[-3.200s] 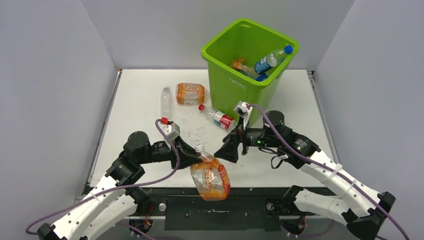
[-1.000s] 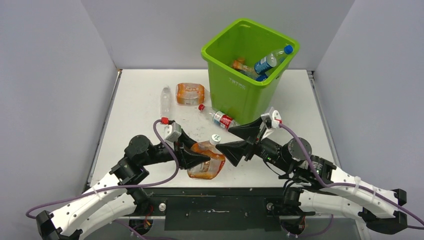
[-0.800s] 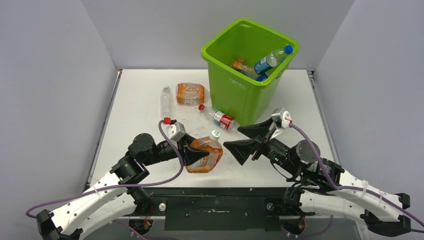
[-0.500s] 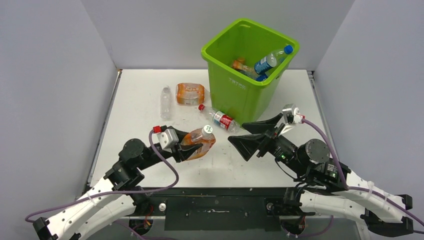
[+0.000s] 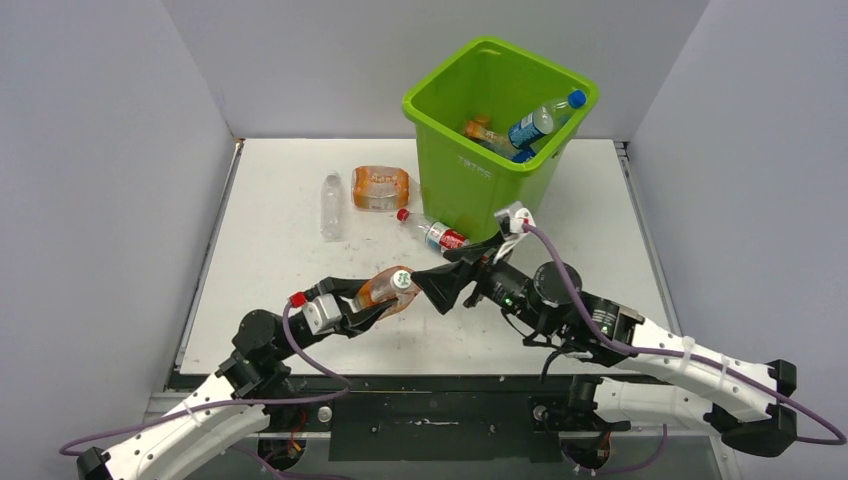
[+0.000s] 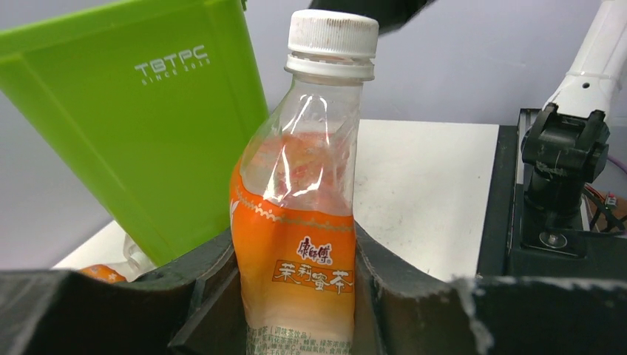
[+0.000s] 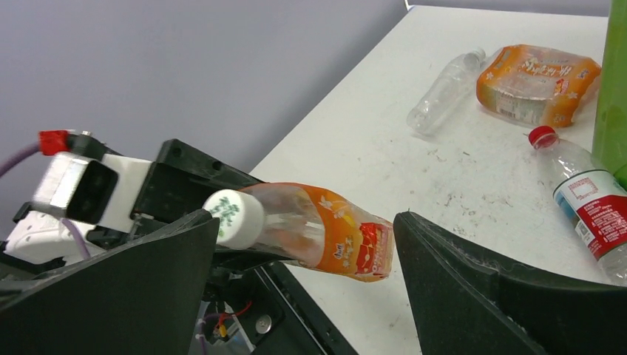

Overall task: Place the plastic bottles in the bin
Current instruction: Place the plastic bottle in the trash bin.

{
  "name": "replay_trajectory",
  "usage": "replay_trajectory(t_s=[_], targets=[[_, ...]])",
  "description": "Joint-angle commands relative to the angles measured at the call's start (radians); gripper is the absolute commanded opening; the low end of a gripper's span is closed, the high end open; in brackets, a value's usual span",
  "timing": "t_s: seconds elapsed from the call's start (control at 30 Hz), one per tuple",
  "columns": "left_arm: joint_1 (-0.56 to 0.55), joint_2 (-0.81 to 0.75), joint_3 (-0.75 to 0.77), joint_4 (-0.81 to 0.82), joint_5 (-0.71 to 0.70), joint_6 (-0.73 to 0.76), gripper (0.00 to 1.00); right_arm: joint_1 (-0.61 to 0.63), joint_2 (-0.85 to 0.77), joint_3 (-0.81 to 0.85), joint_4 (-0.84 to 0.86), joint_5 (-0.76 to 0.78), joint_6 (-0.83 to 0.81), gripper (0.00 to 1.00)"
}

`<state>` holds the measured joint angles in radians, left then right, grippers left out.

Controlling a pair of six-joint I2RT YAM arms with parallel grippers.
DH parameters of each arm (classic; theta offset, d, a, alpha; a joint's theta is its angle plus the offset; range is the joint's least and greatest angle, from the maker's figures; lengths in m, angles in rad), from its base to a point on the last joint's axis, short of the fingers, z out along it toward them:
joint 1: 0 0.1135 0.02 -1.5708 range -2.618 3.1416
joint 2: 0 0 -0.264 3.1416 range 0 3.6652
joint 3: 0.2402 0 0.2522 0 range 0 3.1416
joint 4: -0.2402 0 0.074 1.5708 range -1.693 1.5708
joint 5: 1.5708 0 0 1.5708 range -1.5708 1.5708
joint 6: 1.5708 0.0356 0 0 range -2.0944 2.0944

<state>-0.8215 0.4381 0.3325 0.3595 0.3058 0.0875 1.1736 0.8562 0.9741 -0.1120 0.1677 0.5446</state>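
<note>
My left gripper is shut on an orange-labelled plastic bottle with a white cap, held above the table's front middle. In the left wrist view the bottle stands between the fingers of the left gripper. My right gripper is open, its wide fingers just short of that bottle, cap close to one finger. The lime-green bin stands at the back right and holds a blue-labelled bottle and an orange one.
On the table lie a red-capped bottle against the bin's foot, a crushed orange bottle and a clear bottle to the bin's left. Grey walls enclose the table on three sides.
The left gripper has turned the orange bottle, moving it only a little. The right gripper has begun to close and swung back left, so its fingers are now just short of the bottle.
</note>
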Motion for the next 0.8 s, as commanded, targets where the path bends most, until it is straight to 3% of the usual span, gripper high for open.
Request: replay_trajectory(t_s=[0.0,0.3,0.47,0.63,0.77], targets=[[0.005,-0.026,0.019,0.081,-0.001,0.023,0.0,0.009,0.054,0.026,0.07,0.002,0.014,0.91],[0.006,-0.011,0.071,-0.035,-0.038,-0.001,0.0,0.041,0.101,0.003,0.188,0.011,-0.013,0.89],[0.006,0.007,0.094,-0.069,-0.038,-0.02,0.0,0.113,0.182,0.09,0.08,0.096,-0.08,0.85],[0.007,0.002,0.096,-0.072,-0.037,-0.025,0.0,0.158,0.233,0.13,-0.005,0.233,-0.083,0.72],[0.007,-0.011,0.087,-0.058,-0.032,-0.027,0.0,0.157,0.229,0.122,-0.013,0.284,-0.071,0.49]])
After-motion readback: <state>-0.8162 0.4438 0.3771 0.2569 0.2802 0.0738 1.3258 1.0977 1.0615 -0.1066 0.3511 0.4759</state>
